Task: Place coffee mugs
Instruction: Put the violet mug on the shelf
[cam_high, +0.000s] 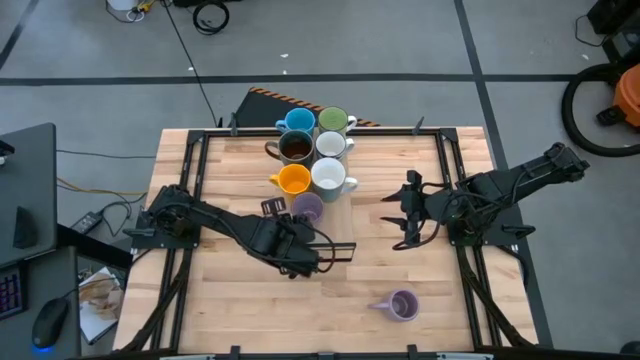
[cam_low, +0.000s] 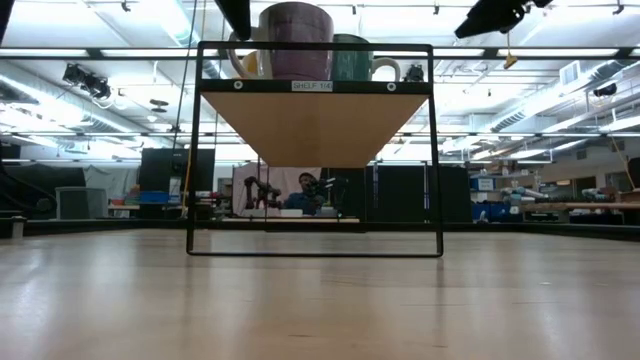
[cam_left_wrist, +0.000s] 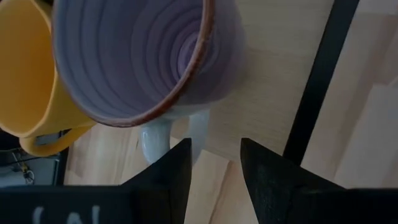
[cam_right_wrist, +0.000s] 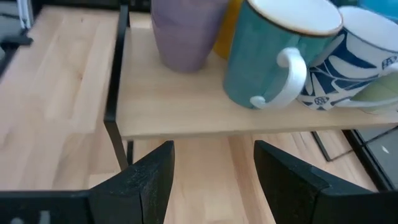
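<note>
Seven mugs crowd the raised shelf (cam_high: 420, 150) at the table's far edge. A lavender mug (cam_high: 307, 208) stands at the shelf's near edge, touching the orange mug (cam_high: 293, 180). The left gripper (cam_high: 283, 210) sits just beside that lavender mug, fingers (cam_left_wrist: 174, 171) parted and holding nothing. The second lavender mug (cam_high: 400, 305) stands upright well away from the shelf. The right gripper (cam_high: 410, 212) hovers near the shelf, open and empty.

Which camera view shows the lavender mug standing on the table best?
The high view: the lavender mug stands upright on the table, fully visible there. The low view and both wrist views do not show it.
</note>
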